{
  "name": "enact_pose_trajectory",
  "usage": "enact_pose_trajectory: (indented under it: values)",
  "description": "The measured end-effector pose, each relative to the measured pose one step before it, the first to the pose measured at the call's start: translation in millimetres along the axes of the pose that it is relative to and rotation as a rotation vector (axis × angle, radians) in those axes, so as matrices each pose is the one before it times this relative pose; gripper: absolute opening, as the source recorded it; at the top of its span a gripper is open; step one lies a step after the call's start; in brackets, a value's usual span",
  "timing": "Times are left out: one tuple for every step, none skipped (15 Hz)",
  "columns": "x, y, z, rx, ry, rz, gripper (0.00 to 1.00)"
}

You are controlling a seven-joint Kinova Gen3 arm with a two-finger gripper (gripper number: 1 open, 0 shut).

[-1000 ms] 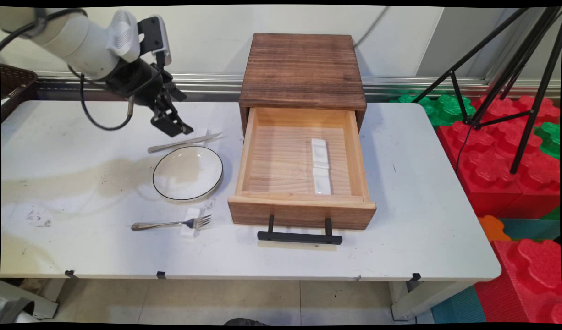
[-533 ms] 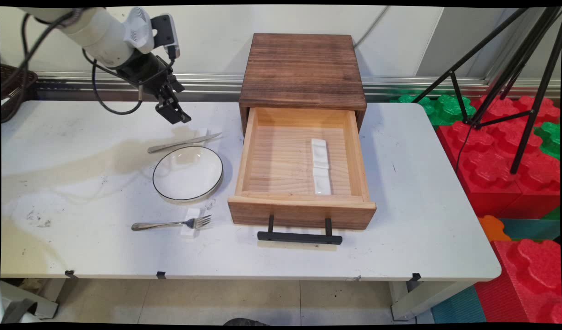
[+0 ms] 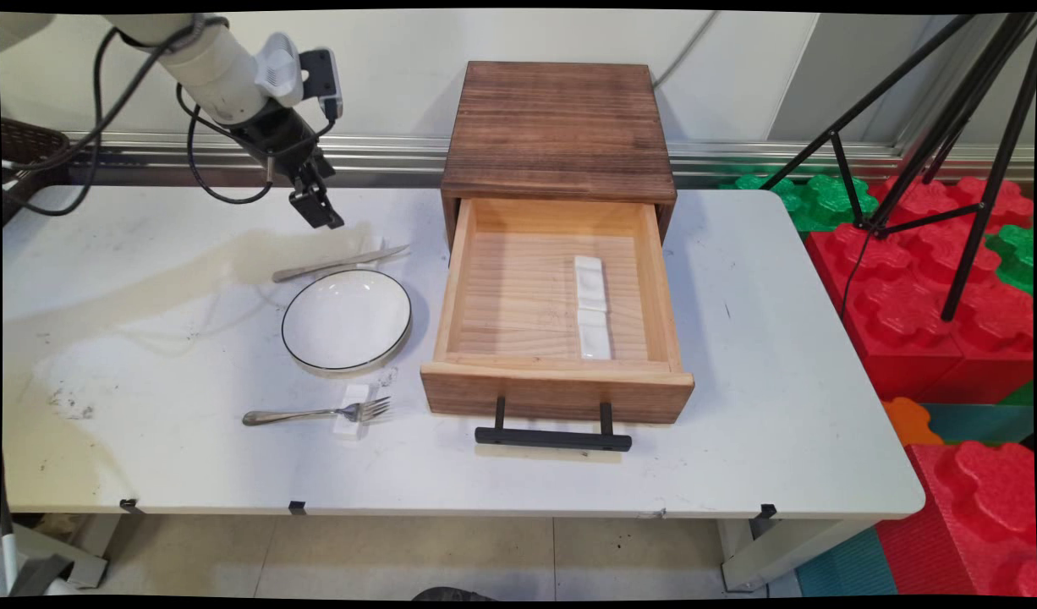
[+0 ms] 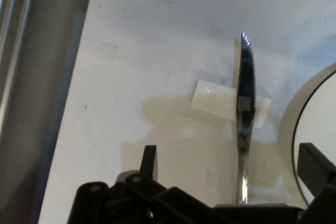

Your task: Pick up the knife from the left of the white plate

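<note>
My gripper (image 3: 324, 216) hangs open and empty above the table's far left part, just behind a table knife (image 3: 341, 263). In the hand view the knife (image 4: 245, 108) lies below on the table, its serrated blade across a small white rest (image 4: 212, 98), and the gripper (image 4: 231, 157) holds nothing, with its fingers (image 4: 149, 160) wide apart. A white plate with a dark rim (image 3: 347, 320) sits in front of the knife; its edge (image 4: 310, 114) shows at the hand view's right.
A wooden cabinet (image 3: 559, 127) stands at the back with its drawer (image 3: 556, 393) pulled out; two white rests (image 3: 592, 306) lie inside. A fork (image 3: 315, 414) rests on another white rest (image 3: 351, 399) near the front. A dark basket (image 3: 24, 152) is at far left, tripod legs (image 3: 950, 127) at right.
The gripper has risen and drawn back from the knife toward the wall. The knife, plate, fork and drawer have not moved.
</note>
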Motion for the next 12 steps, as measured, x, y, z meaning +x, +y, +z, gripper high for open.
enact_pose_trajectory:
  values:
    - [-1.46, -5.51, 8.08, -0.01348, -0.01573, 0.00534, 1.0]
    - [-1.65, -4.63, 7.64, -0.01504, -0.01344, 0.00663, 1.0]
    - [-0.86, -3.66, 6.27, -0.01291, -0.01039, 0.00547, 1.0]
    - [-0.41, -3.84, 7.43, -0.01497, -0.00911, 0.00515, 1.0]
    - [-0.17, -2.88, 6.17, -0.01293, -0.00803, 0.00386, 1.0]
    - [-0.16, -1.87, 3.95, -0.00866, -0.0052, 0.00243, 1.0]
    - [-0.1, -2.77, 5.62, -0.01133, -0.00761, 0.00273, 1.0]
    - [-0.36, -3.11, 6.17, -0.01266, -0.00853, 0.00209, 1.0]
    - [-0.32, -3.37, 5.71, -0.00974, -0.00813, -0.00013, 1.0]
    - [-0.48, -2.91, 4.54, -0.00734, -0.00637, -0.00064, 1.0]
    - [-0.03, -1.97, 2.87, -0.00437, -0.00386, 0.00003, 1.0]
    - [-0.47, -2.77, 3.98, -0.00628, -0.0056, -0.00087, 1.0]
